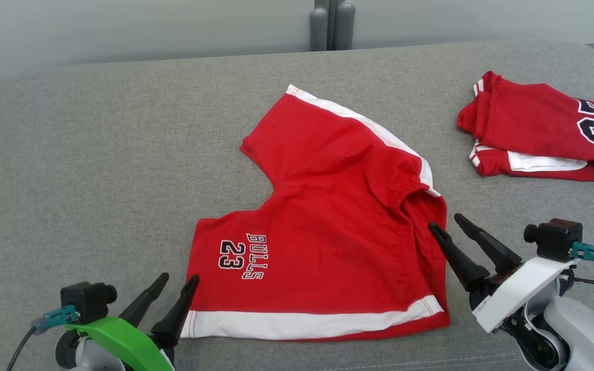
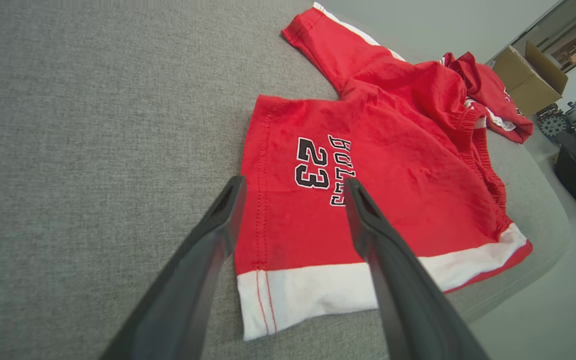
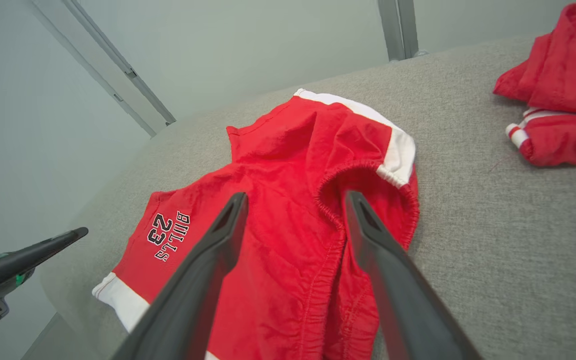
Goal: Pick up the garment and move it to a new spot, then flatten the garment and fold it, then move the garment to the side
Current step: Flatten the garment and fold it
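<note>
The garment (image 1: 328, 216) is a pair of red shorts with white trim and "BULLS 23" on one leg, spread on the grey padded surface (image 1: 96, 154). My left gripper (image 1: 177, 281) stands open at the lower left corner of the leg hem, nothing between its fingers. In the left wrist view that gripper (image 2: 293, 186) hovers over the shorts (image 2: 393, 165) near the hem. My right gripper (image 1: 446, 222) is open beside the elastic waistband at the right edge. The right wrist view shows the right gripper (image 3: 295, 197) above the waistband of the shorts (image 3: 278, 200).
A second red garment (image 1: 544, 129), folded, lies at the far right of the surface; it also shows as a folded red garment (image 3: 563, 100) in the right wrist view. A grey post (image 1: 332, 23) stands behind. A cardboard box (image 2: 528, 80) sits beyond the surface's edge.
</note>
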Tool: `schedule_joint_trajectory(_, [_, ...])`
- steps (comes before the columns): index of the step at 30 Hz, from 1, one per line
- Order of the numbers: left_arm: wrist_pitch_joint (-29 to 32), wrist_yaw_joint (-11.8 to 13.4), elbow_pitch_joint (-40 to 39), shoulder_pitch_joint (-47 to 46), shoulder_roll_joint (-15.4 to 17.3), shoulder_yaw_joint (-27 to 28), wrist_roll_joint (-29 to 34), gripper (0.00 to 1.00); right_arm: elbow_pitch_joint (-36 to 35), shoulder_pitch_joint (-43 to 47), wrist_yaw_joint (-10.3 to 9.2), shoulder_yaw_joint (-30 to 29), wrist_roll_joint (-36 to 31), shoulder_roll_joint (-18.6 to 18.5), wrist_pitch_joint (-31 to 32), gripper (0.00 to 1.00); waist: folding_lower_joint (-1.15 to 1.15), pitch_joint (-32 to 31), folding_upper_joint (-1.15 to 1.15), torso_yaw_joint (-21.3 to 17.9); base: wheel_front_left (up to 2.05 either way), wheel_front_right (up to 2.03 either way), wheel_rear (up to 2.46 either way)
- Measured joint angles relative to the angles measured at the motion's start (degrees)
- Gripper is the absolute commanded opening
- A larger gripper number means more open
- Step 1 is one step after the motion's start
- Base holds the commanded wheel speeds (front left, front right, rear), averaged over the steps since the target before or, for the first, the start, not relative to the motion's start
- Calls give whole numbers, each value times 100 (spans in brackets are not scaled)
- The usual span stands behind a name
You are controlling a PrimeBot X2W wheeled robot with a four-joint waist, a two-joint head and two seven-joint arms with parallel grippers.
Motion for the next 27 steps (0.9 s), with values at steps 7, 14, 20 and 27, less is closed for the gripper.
schedule_joint_trajectory(7, [-105, 0, -248, -94, -137, 81, -22, 100, 227, 56, -16, -165, 119, 292, -1, 100, 0, 0, 0, 21, 0, 0, 0])
schedule_joint_trajectory(14, [-105, 3, -336, -194, -138, 87, -26, 100, 481, -76, -124, -122, 55, 403, -1, 100, 0, 60, 0, 72, 0, 0, 0])
schedule_joint_trajectory(20, [88, 104, -177, -185, -122, -86, -19, 100, 664, -106, -265, -69, 13, 385, 19, 100, 0, 81, 0, 118, 0, 0, 0])
schedule_joint_trajectory(27, [210, 141, -126, -88, -124, -122, -65, 100, 711, 30, -268, -138, 263, 378, 29, 100, 0, 75, 0, 156, 0, 0, 0])
